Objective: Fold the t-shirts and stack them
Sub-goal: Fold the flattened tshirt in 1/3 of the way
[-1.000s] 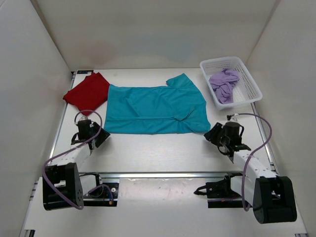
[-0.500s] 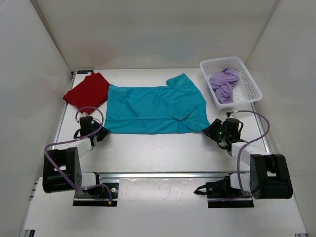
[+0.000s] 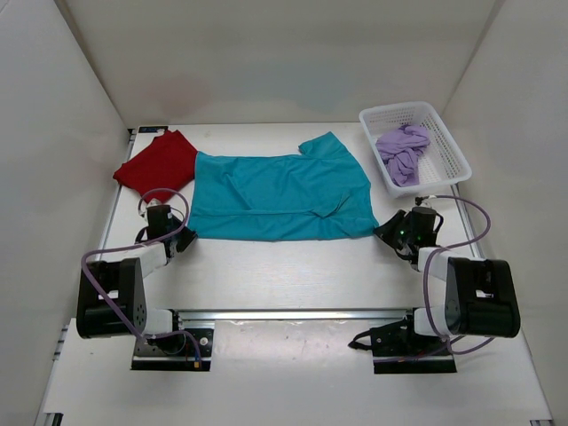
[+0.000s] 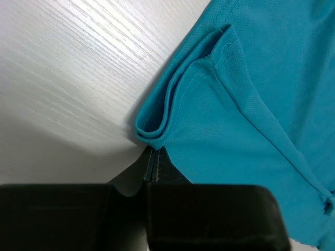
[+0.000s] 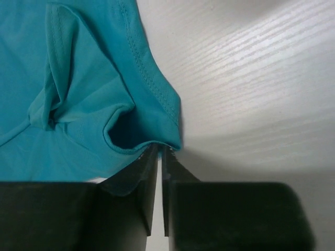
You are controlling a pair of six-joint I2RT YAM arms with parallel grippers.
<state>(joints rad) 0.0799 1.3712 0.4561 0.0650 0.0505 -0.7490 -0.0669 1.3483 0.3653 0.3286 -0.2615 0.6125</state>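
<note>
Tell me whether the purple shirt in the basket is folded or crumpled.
Crumpled. The lavender shirt lies bunched in a loose heap inside the white mesh basket, with twisted creases and no flat folded edges.

Wrist views: teal shirt [image 4: 251, 78] cut at edges.

Top external: fixed, high, above and behind arm bases [image 3: 111, 311]; looks down and forward, far off. Whole tabletop [image 3: 284, 266] in frame, bases along lower edge, teal-blue t-shirt [image 3: 280, 195] mid-frame.
Left wrist: very near, looks down along left jaws at lower edge; shirt fills right of frame, bare tabletop upper left.
Right wrist: equally near, right jaws at lower edge; shirt upper left, tabletop right.
Shared: each wrist view covers one near corner of shirt that top view shows whole.
</note>
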